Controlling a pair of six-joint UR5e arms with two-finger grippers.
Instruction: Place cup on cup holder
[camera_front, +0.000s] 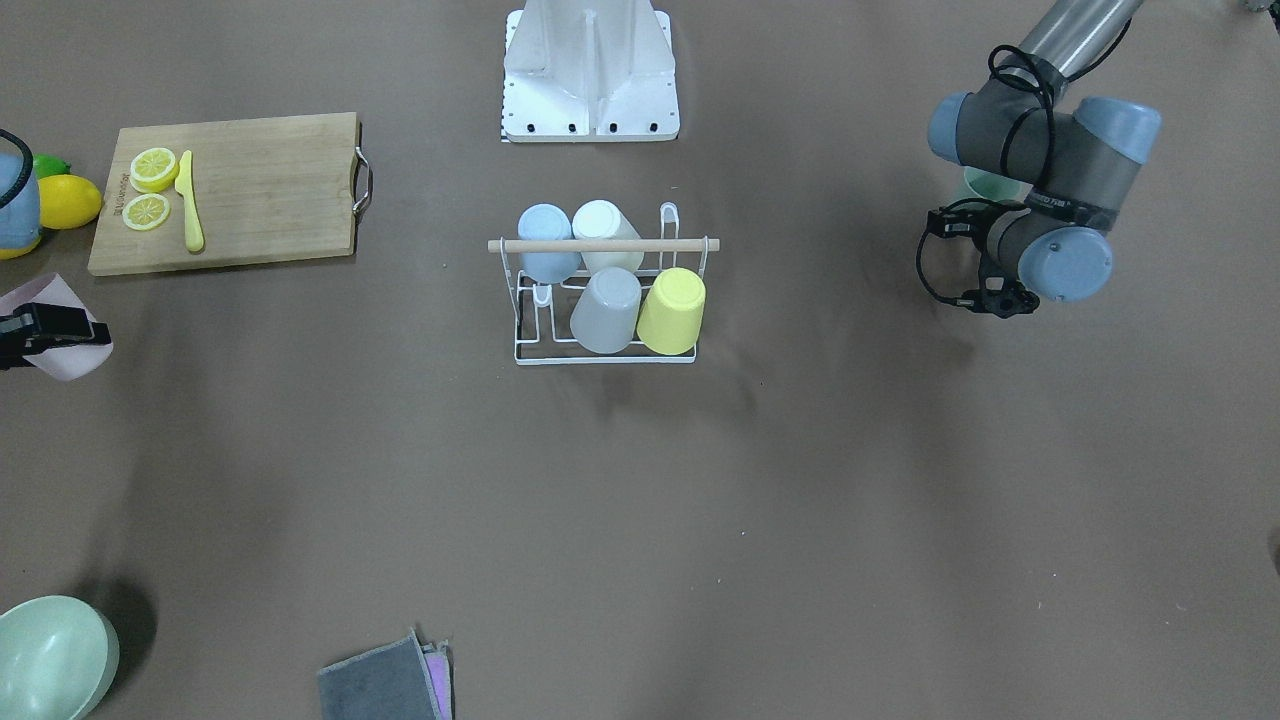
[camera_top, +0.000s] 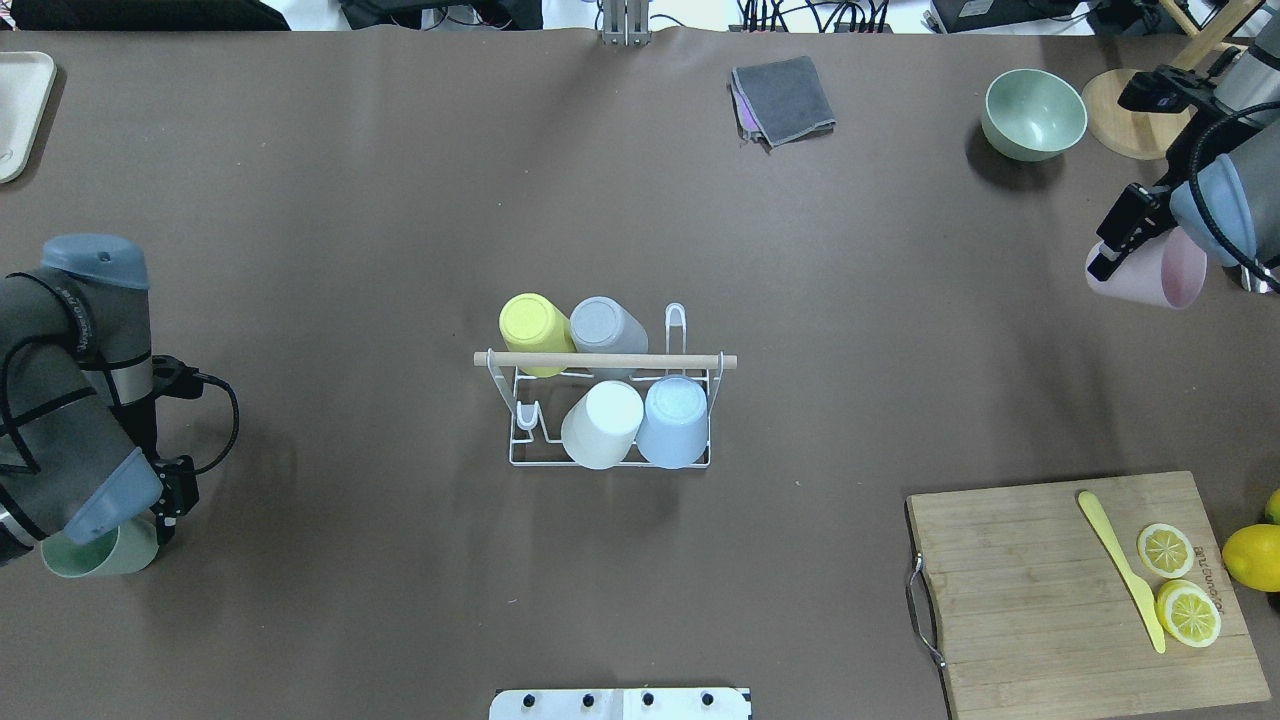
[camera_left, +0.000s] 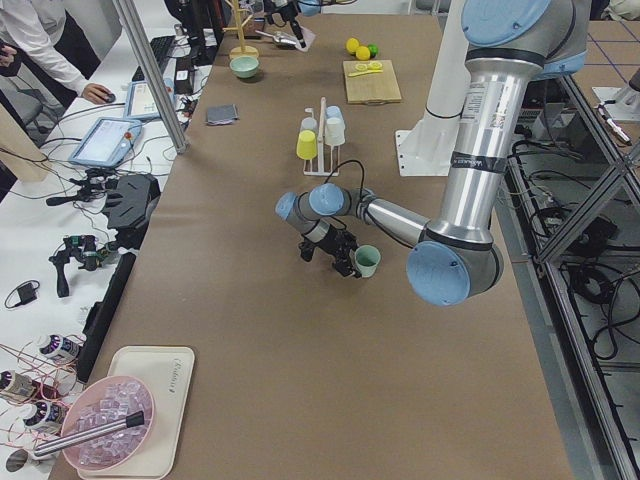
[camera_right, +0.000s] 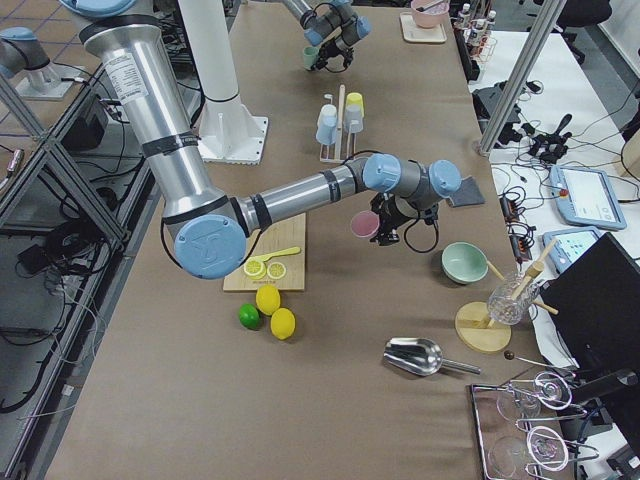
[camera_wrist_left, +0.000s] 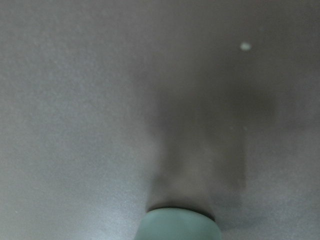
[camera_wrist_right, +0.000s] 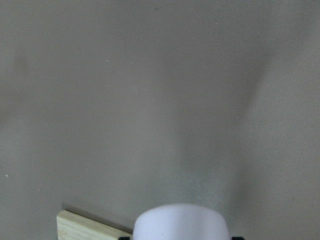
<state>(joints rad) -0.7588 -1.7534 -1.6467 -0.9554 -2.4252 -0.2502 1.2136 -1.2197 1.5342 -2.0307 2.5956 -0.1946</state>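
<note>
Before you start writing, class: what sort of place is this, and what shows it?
Most likely a robotics lab staging kitchen chores. A robot's left arm and right arm work a table; a cup rack and a cutting board with lemon slices sit on it; a tablet sits on the side bench.

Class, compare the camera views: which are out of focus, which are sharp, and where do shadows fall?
Left wrist-mounted view: blurred throughout, the green cup a soft smear at the bottom edge, a dark shadow on the table above it. Right wrist-mounted view: equally soft, the pink cup washed out almost white. Overhead exterior view: sharp, with only a faint diffuse shadow beside the cup holder.
</note>
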